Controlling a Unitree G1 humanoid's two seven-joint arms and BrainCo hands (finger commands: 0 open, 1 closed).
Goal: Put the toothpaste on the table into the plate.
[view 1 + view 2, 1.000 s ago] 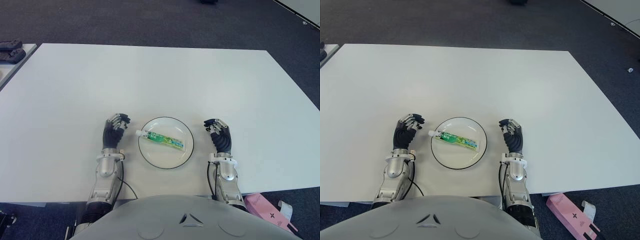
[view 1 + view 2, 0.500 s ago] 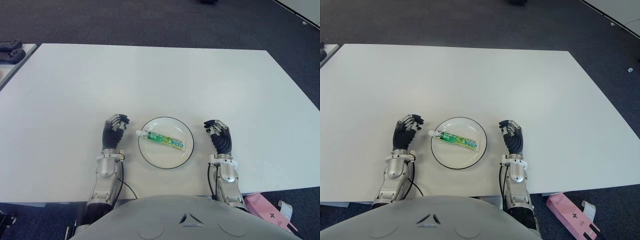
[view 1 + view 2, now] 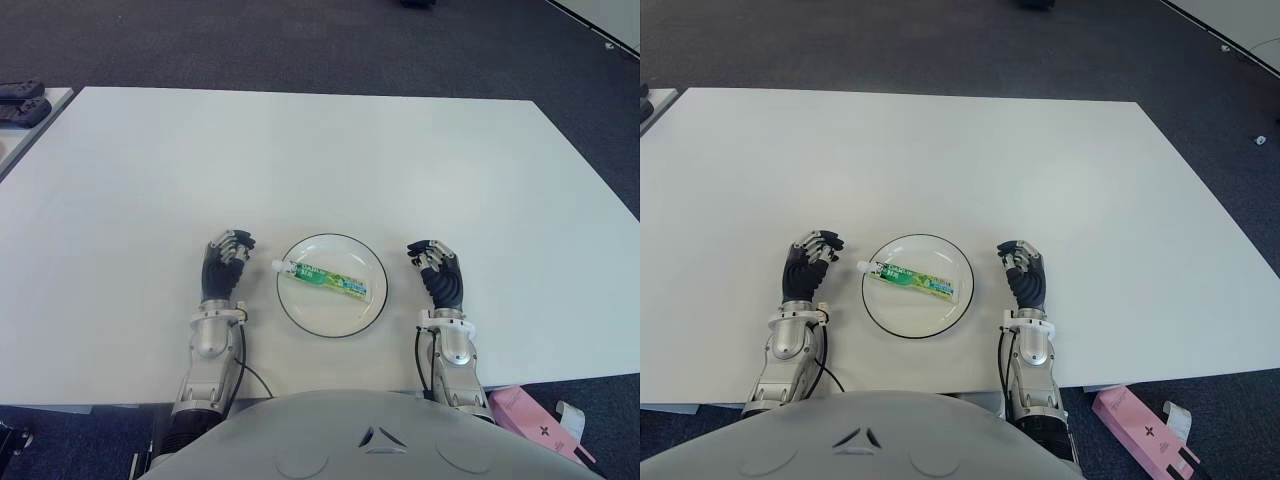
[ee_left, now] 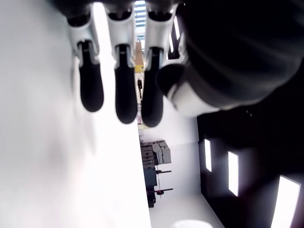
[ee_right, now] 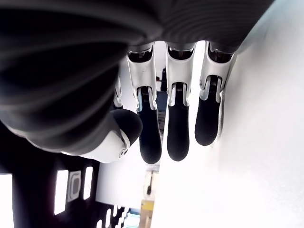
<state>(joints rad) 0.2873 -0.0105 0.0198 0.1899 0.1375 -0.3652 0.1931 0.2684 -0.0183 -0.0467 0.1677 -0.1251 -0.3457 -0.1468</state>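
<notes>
Toothpaste [image 3: 323,279] lying inside plate [image 3: 372,263], diagonal, cap end toward plate's left rim; centre-low in the eye views. Placement judged done. Left hand [image 3: 223,266] just left of plate, right hand [image 3: 438,274] just right of it, both apart from the rim. Fingers [image 4: 118,97] of left hand loosely curled, gripping nothing; fingers [image 5: 176,133] of right hand likewise relaxed, empty. Both low over white counter [image 3: 320,160]; contact not confirmable.

Risks from here: sideways swing of either hand could clip the rim, slide the plate or tip the tube out. Cap end sits close to the rim, so a jolt could roll it over the edge.
</notes>
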